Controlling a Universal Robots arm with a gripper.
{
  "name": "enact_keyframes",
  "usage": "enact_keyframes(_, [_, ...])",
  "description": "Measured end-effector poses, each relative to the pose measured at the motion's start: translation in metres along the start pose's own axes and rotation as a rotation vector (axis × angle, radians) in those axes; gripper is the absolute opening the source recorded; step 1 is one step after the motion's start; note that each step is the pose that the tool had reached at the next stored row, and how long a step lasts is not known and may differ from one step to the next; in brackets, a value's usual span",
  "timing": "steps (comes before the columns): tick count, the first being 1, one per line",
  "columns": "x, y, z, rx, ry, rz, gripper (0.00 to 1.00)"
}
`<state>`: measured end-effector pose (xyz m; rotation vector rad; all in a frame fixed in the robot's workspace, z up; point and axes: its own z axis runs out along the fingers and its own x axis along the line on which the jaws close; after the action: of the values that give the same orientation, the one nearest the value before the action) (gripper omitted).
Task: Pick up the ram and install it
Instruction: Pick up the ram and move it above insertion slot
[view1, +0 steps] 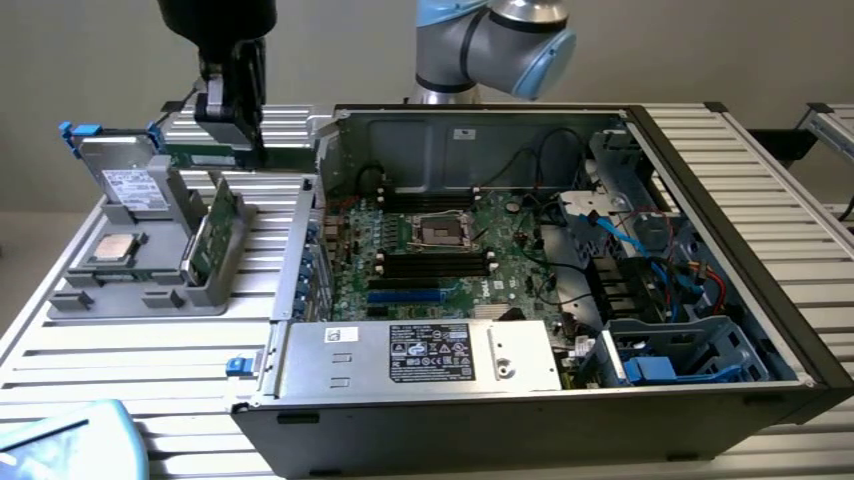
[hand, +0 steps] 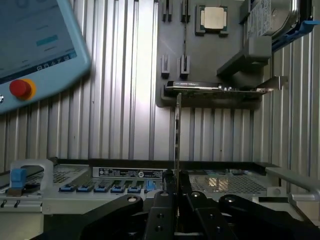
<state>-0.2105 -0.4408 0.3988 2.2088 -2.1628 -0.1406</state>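
The ram (view1: 200, 153) is a thin green stick, held level above the grey parts holder (view1: 134, 295) at the exterior view's left, outside the open computer case (view1: 747, 200). My gripper (view1: 248, 148) is shut on it from above. In the wrist view the ram (hand: 178, 130) shows edge-on as a thin line running out from between my black fingers (hand: 165, 192), with my gripper (hand: 176, 176) closed near its middle. The motherboard's long black memory slots (view1: 434, 262) lie inside the case, to the exterior view's right of the gripper.
The holder carries a processor chip (view1: 118, 247), a hard drive (view1: 134, 185) and an upright green expansion card (view1: 214, 230), also seen as the card (hand: 215, 88) in the wrist view. A teach pendant (view1: 60, 440) lies at the table's near left corner. A power supply (view1: 427, 355) fills the case's near side.
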Motion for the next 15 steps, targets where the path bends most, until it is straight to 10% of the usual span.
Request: enact_keyframes(15, [0.001,-0.0678,-0.0067,-0.0007,-0.0006,0.000,0.14])
